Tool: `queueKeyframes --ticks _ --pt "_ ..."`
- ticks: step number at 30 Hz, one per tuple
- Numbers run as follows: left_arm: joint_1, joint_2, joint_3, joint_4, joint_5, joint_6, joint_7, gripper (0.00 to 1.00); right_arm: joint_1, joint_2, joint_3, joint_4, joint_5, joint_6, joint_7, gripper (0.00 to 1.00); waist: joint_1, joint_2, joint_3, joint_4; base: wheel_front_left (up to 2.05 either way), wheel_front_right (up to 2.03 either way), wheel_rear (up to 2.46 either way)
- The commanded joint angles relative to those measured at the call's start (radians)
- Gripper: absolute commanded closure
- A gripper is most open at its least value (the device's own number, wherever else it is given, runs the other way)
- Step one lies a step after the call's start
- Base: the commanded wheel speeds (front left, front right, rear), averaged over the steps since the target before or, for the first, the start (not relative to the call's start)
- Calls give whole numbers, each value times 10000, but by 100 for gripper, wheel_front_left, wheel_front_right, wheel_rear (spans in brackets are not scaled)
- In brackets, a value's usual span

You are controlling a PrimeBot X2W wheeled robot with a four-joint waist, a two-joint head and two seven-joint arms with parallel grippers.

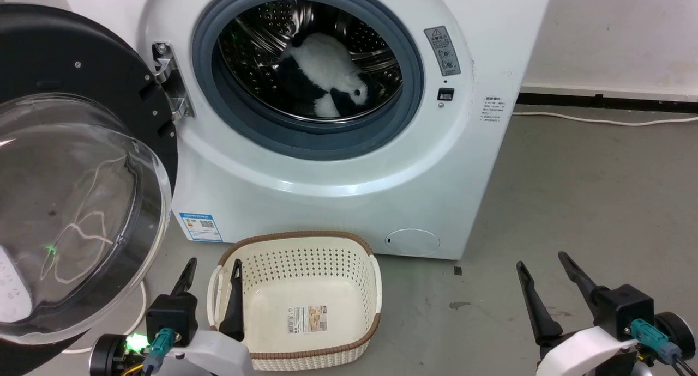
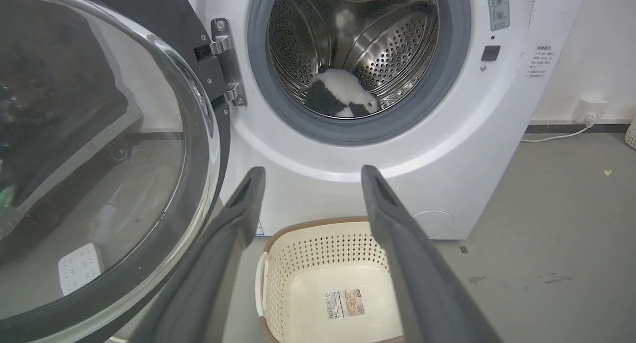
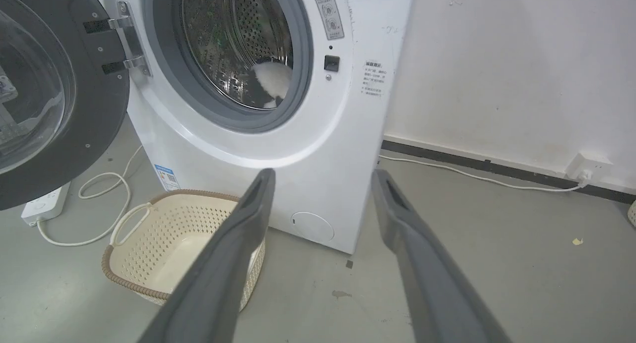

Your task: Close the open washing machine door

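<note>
Left wrist view looks along the left claw (image 2: 313, 170), its two dark fingers spread wide with nothing between them, low over the floor (image 2: 546, 223) by the left edge of an empty cream basket (image 2: 318, 243). The right claw (image 3: 323, 173) is likewise released and empty, well off to the other side, pointed at the machine's right corner. Just beside the left claw, to its left and not touching it, stands the washing machine door (image 1: 76, 190), swung wide on its metal hinge (image 1: 172, 82), glass bowl bulging toward the robot. Beyond sits the washing machine (image 1: 338, 201), drum mouth bare, a black-and-white plush toy (image 1: 327, 76) lying inside, clear of the gasket (image 1: 305, 141). To my eye that door is rigid and weighty and will swing only about its hinge. The glass and glossy rim look slick, so pinching seems a poor bet. The glass is the fragile part, so keep the fingertips off it. Better, I'd say, to reach round behind the black rim's free edge, far from the hinge, and push flat, finishing with a firm press to make it catch.
</note>
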Motion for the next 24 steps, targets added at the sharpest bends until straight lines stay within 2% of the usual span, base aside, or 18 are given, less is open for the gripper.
queueKeyframes --ticks 1,8,9,12,24 --pt "22 15 -11 -3 -30 -10 -113 0 -17 6 -25 2 79 1 -109 0 0 0 -4 20 0 0 0" --pt "102 49 -73 5 -57 -41 -322 0 70 10 18 79 309 2 -318 0 0 0 -102 448 0 0 0" --pt "164 85 -99 32 -64 -58 -427 0 117 12 143 185 384 2 -422 0 0 0 -171 801 0 0 0" --pt "240 138 -136 88 -65 -90 -531 0 114 14 291 245 381 3 -526 0 0 0 -229 1177 0 0 0" --pt "467 140 -108 -162 -100 61 -782 0 -171 18 771 529 453 4 -777 0 0 0 -138 1797 0 0 0"
